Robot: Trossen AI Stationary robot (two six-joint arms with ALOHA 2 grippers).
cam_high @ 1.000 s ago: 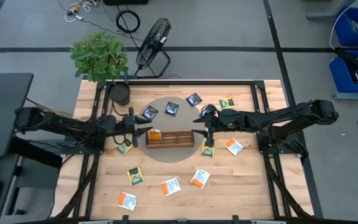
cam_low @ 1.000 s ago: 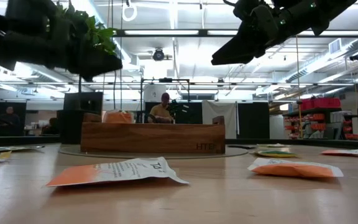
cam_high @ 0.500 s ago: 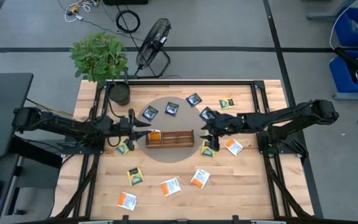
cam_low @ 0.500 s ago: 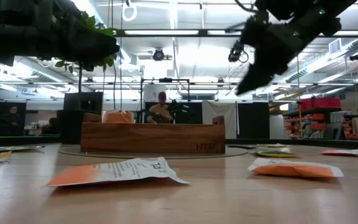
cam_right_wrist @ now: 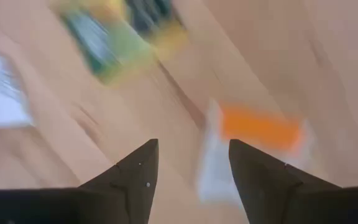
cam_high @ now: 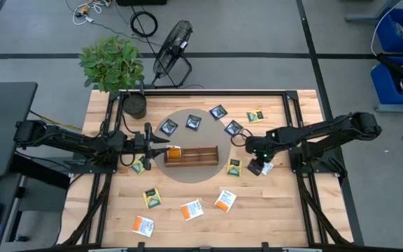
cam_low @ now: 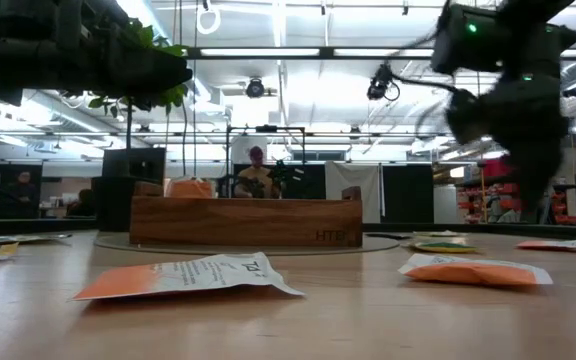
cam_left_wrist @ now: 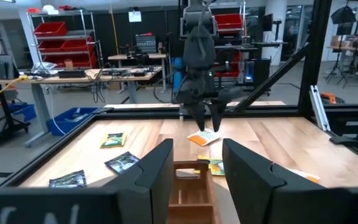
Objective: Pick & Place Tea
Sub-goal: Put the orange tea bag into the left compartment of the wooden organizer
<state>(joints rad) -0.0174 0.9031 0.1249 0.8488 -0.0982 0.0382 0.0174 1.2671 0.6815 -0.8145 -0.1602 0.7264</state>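
The right gripper is over the table's right half, pointing down at an orange-and-white tea sachet lying flat on the wood. Its two dark fingers stand apart with nothing between them, and the sachet shows in the gap, blurred. A yellow-green sachet lies beyond it in the wrist view, also blurred, so no print can be read there.

The left gripper hangs just beside the left end of the wooden tray, level with the table. Its fingers are parted too, empty, framing the tray ahead.

The tray sits on a grey round mat mid-table. An orange sachet stands in its leftmost compartment. On the tray's near wall, in the low view, dark letters read something like "HTB"; I cannot be sure of them.

Sachets are scattered all round: four dark navy ones on the far side of the mat, yellow-green ones to either side, and orange-and-white ones toward the near edge. The nearest orange-and-white sachet carries small print, too small to read.

A potted plant stands at the far left corner. A person sits in the room behind.
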